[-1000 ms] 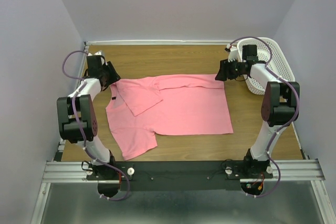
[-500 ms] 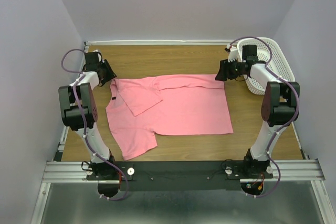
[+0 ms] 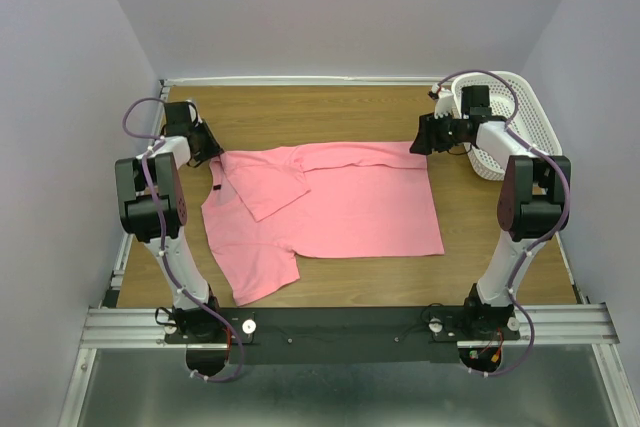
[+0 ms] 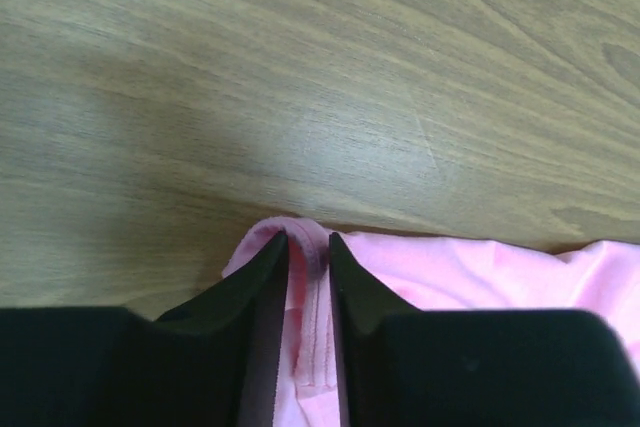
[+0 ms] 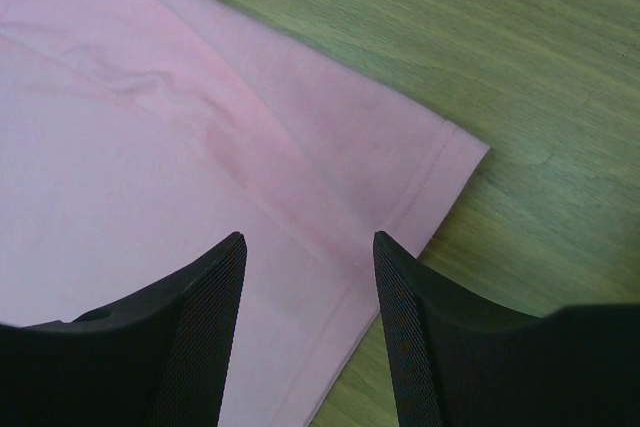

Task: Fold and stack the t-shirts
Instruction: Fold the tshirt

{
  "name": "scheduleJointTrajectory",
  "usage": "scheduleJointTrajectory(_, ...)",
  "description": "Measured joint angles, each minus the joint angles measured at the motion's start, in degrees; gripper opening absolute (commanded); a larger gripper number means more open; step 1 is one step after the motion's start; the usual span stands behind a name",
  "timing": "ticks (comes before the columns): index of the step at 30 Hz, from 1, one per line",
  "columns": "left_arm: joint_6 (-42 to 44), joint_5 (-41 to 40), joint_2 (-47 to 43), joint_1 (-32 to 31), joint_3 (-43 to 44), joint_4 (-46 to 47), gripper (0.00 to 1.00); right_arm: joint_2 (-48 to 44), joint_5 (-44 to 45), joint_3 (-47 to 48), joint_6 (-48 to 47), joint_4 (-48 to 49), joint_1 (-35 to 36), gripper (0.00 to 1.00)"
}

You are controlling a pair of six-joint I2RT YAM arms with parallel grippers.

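At upper left, the left gripper is narrower than a second ago and pinches the edge of the shirt, which lies flat at centre. The right gripper hovers wide over the shirt's upper-right corner, holding nothing. A fold looks ready to start.

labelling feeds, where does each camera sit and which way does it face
Top external: above and behind the bases, looking down on the table, t-shirt and basket; both whole arms show.
Left wrist: on the left arm, facing down past the left end effector, a shirt-edge fold between its fingers.
Right wrist: on the right arm, facing down past the open right end effector at a hemmed shirt corner.
All three share the t-shirt and table.
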Motion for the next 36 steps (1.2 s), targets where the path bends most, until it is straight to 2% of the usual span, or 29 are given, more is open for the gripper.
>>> scheduleJointTrajectory(5,-0.4,0.5,0.9,0.0,0.4,0.1,0.02,0.7,1.1,0.5,0.1,0.0,-0.1,0.62)
scheduleJointTrajectory(7,-0.7,0.6,1.0,0.0,0.5,0.2,0.00,1.9,2.1,1.5,0.6,0.0,-0.4,0.61)
scheduleJointTrajectory(19,-1.0,1.2,0.8,3.8,0.6,2.6,0.00,9.9,6.1,10.4,7.7,0.5,-1.0,0.60)
scheduleJointTrajectory(29,-0.1,4.7,3.7,4.1,5.8,2.6,0.00,17.2,3.8,15.2,12.8,1.4,-1.0,0.53)
scheduleJointTrajectory(33,0.5,5.2,5.2,4.1,7.5,2.1,0.00,17.6,2.8,15.2,14.0,1.4,-1.0,0.32)
scheduleJointTrajectory(34,0.6,5.3,5.4,4.1,8.0,2.0,0.00,17.7,2.4,15.2,14.1,1.4,-1.0,0.21)
scheduleJointTrajectory(35,0.6,5.4,5.7,4.1,8.4,2.0,0.00,17.8,2.1,15.2,14.3,1.4,-1.0,0.15)
scheduleJointTrajectory(36,0.7,5.5,6.1,4.1,8.9,2.0,0.00,17.8,1.7,15.2,14.4,1.4,-1.0,0.03)
